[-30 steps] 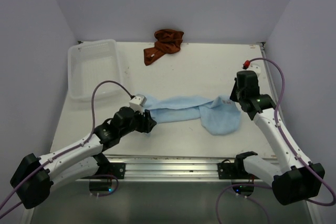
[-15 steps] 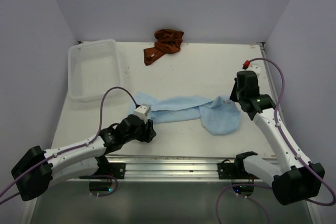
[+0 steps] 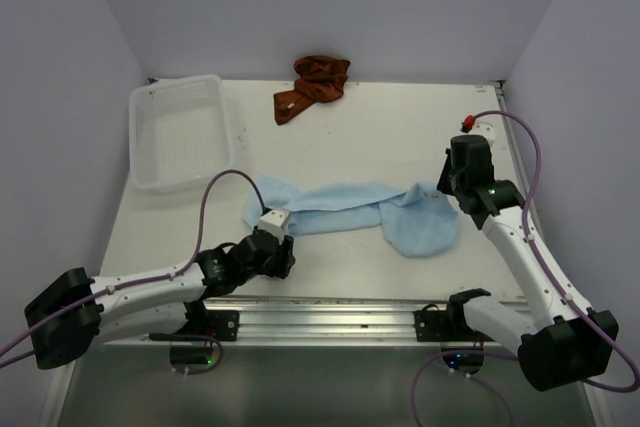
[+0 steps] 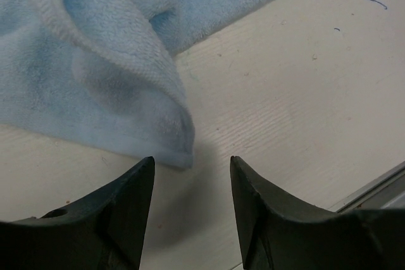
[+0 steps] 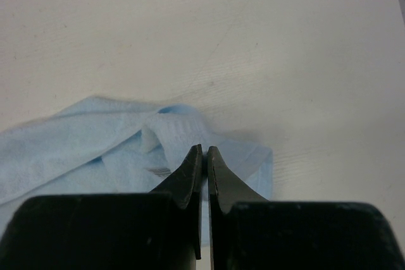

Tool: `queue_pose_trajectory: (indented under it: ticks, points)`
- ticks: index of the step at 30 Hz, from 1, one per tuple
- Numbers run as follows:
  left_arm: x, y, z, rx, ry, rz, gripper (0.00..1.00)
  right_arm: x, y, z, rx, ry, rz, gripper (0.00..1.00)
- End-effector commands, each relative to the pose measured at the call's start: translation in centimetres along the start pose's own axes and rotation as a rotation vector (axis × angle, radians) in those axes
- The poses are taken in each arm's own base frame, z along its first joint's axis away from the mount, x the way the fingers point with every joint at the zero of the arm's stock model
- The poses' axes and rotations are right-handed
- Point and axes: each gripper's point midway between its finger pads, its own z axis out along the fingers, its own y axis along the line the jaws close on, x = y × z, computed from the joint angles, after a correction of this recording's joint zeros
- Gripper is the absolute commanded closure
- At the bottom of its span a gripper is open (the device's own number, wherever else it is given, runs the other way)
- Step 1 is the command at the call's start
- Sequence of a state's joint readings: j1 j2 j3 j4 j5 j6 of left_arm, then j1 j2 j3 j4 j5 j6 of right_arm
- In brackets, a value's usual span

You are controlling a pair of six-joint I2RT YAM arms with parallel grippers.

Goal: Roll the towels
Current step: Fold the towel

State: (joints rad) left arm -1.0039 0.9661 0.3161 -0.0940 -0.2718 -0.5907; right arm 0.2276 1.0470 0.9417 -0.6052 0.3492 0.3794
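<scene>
Top external view, item one: blue towel [image 3: 350, 209]. Light sky-blue terry cloth, it lies in a long, loosely bunched band across the middle of the surface [image 3: 390, 132] and is wider and doubled over at its right end. Judged light, limp and not slippery. It will sag and fold wherever unsupported, and it cannot break. Best hold is a hemmed corner or short edge, where the stitched border gives a thicker lip to pinch. The left wrist view shows such a corner, folded over and lying flat on the surface.

Item two: rust towel [image 3: 312, 85]. Reddish-brown, crumpled in a heap at the far edge, well apart from the blue one and from both arms. Same soft handling expected, and it would likely need spreading flat first.

Left claw [image 4: 192, 164]: released, jaws apart with nothing between them, low over the surface. The blue towel's left corner is just ahead of the tips.

Right claw [image 5: 204, 151]: clenched tight, well above the blue towel's right end. Nothing is nipped between the tips.

Basket [image 3: 176, 84]: white mesh plastic, far left, apart from both towels.
</scene>
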Motion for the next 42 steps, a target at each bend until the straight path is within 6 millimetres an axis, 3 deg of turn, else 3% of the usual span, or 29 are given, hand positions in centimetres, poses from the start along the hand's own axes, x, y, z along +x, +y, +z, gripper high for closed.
queue_pose_trajectory:
  ticks: [1,13,30,42]
  points:
    - [-1.2,0.5,0.5,-0.054,-0.046,0.014,0.45,-0.8,0.0,0.0,-0.008,-0.037,0.001,1.0]
    - [-1.6,0.3,1.2,-0.071,-0.048,0.042,0.53,-0.7,0.0,0.2,-0.006,-0.033,-0.001,1.0]
    - [-2.0,0.4,1.4,-0.17,-0.038,0.11,0.52,-0.4,0.2,0.6,-0.011,-0.025,-0.005,1.0]
    - [-0.9,0.9,1.8,-0.201,0.01,0.105,0.58,-0.3,0.2,0.8,-0.015,-0.017,-0.002,1.0]
